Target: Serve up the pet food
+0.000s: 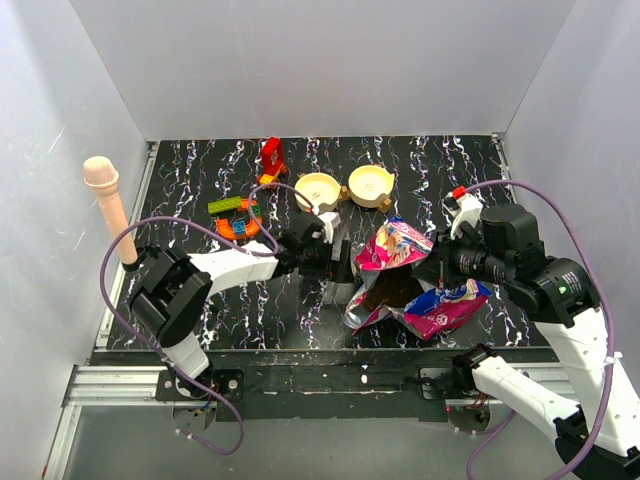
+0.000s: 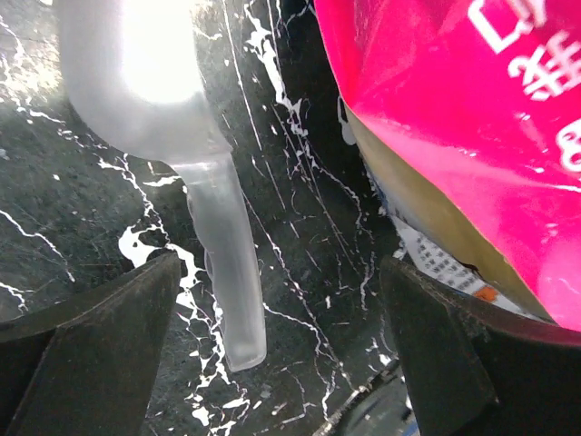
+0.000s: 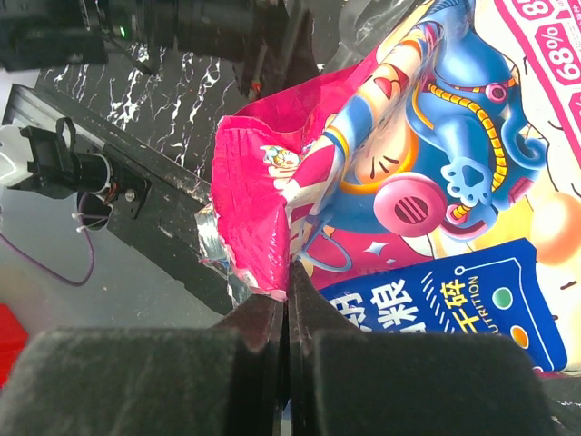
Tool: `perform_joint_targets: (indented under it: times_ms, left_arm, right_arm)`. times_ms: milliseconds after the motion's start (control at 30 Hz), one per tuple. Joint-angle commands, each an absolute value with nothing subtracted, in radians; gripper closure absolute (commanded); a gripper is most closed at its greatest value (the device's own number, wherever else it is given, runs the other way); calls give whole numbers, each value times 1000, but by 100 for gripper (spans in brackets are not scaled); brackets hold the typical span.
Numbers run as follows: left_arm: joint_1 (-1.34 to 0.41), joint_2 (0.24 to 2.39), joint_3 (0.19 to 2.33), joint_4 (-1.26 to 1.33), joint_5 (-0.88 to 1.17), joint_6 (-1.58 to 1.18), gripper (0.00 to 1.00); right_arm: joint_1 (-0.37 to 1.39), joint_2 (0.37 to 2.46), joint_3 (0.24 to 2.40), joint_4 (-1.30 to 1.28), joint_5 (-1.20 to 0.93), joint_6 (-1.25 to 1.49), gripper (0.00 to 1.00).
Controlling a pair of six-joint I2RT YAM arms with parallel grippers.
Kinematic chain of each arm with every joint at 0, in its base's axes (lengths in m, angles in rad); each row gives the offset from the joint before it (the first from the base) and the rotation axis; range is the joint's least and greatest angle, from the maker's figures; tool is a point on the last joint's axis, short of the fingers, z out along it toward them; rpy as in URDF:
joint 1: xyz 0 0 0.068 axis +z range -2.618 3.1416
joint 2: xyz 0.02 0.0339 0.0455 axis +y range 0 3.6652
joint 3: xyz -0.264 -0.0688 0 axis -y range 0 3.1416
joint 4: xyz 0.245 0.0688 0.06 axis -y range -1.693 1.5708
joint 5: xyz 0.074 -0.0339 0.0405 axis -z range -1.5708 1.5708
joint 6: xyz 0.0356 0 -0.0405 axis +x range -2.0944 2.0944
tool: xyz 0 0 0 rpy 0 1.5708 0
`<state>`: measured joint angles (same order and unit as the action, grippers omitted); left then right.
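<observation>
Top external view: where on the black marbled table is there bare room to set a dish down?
Bare: the back right corner beside the two cream round bowls; the back left beside the red toy block; the near strip left of the glossy magenta-and-blue bag. Crowded: the centre, around bowls and bag.

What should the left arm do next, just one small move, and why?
Probably lower the left gripper and close on the handle of the translucent plastic scoop: it lies between the open fingers, ungripped. The right gripper pinches the edge of the glossy magenta-and-blue bag, with brown kibble showing inside.
</observation>
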<state>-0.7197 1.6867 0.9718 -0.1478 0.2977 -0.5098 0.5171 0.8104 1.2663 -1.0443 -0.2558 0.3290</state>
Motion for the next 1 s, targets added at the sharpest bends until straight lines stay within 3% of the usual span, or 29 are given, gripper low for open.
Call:
perform_joint_targets:
  times_ms: [0, 200, 300, 533, 700, 867, 967]
  left_arm:
    - [-801, 1660, 945, -166, -26, -472, 10]
    - [-864, 1726, 962, -120, -123, -462, 18]
    - [-896, 1750, 947, -77, -170, -451, 36]
    - [-953, 1750, 867, 33, -268, -448, 41]
    - [-977, 1759, 798, 95, -374, -462, 51]
    - [-977, 1761, 782, 124, -358, -459, 77]
    - [-971, 1715, 833, 22, -221, -449, 90]
  right_arm:
    - [522, 772, 1298, -913, -345, 380, 99]
    - [523, 769, 1304, -919, -347, 388, 99]
    - [522, 765, 1302, -920, -344, 388, 99]
    - [522, 767, 1299, -925, -347, 391, 99]
    - [522, 772, 1301, -936, -341, 394, 99]
    - [523, 781, 1331, -946, -298, 393, 99]
    - [522, 790, 1348, -945, -269, 365, 99]
